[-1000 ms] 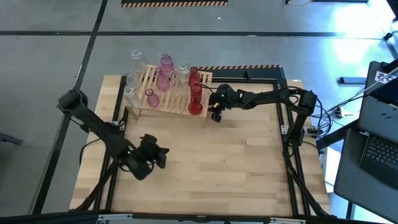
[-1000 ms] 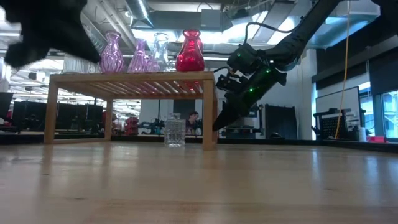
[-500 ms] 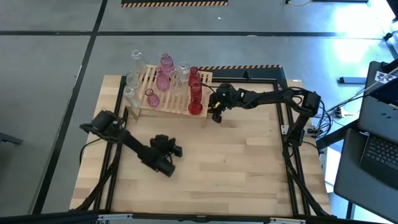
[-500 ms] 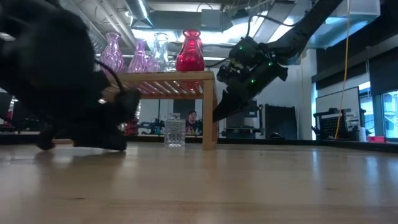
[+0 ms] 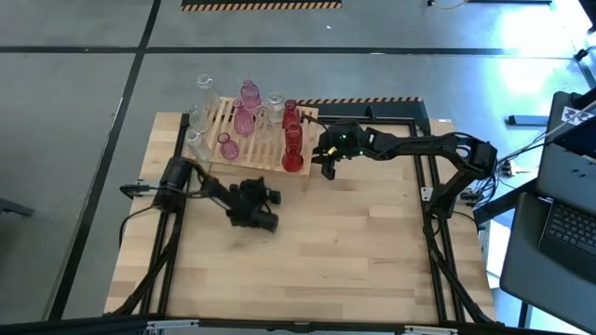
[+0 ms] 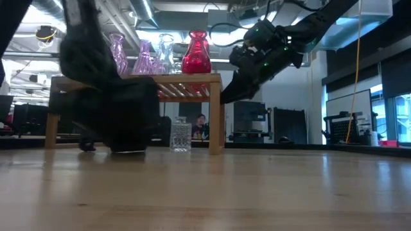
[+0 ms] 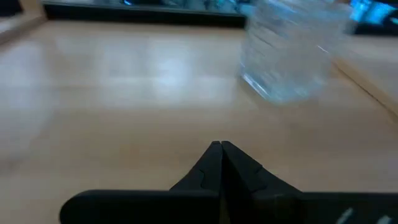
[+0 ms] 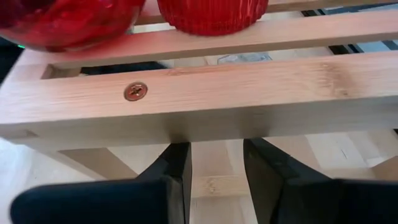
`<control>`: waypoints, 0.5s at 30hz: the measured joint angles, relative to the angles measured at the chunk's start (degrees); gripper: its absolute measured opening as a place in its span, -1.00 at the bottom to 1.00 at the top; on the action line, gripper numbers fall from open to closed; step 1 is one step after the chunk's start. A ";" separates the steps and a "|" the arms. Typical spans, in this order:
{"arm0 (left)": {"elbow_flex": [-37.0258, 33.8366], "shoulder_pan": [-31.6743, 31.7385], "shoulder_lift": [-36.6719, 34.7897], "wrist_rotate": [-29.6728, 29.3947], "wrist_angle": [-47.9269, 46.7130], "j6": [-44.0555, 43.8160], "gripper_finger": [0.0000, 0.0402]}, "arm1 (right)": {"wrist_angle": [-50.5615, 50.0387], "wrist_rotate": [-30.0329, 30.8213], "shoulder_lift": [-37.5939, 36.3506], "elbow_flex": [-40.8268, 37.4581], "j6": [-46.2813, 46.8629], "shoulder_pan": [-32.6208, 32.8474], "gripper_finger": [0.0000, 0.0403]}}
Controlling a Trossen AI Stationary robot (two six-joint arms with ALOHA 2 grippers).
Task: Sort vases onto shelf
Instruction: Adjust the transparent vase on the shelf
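Since the earlier frame, the left claw [image 5: 264, 208] has advanced across the tabletop [image 5: 372, 261] toward the clear vase [image 7: 289, 53] under the shelf [image 5: 247, 140] — fingers clenched, empty. Right claw [image 5: 321, 160] (partly parted, holding nothing) hovers at the shelf's end rail. Risk: a clenched approach likely topples the vase.

I work in a robotics lab or industrial workshop. My pale plank-wood worktable [image 5: 317, 242] stands on a grey concrete floor [image 5: 74, 102] marked with yellow-and-black hazard tape [image 5: 261, 5] at twelve o'clock. An open black laptop [image 5: 568, 233] sits at three o'clock. Overhead run exposed silver ducts [image 6: 144, 13], with dark monitor screens [image 6: 340, 125] behind.
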 joint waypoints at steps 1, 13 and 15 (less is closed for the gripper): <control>-0.06 1.42 0.26 -0.32 1.76 1.49 -1.00 | -0.48 0.00 -0.29 -0.02 0.07 0.02 -0.52; -0.02 14.23 2.32 3.83 27.75 30.74 -1.00 | -4.46 -1.04 -1.91 0.02 -0.07 0.06 -0.52; 0.00 15.31 2.37 4.00 28.95 33.46 -1.00 | -4.44 -1.09 -1.91 0.02 -0.07 0.06 -0.52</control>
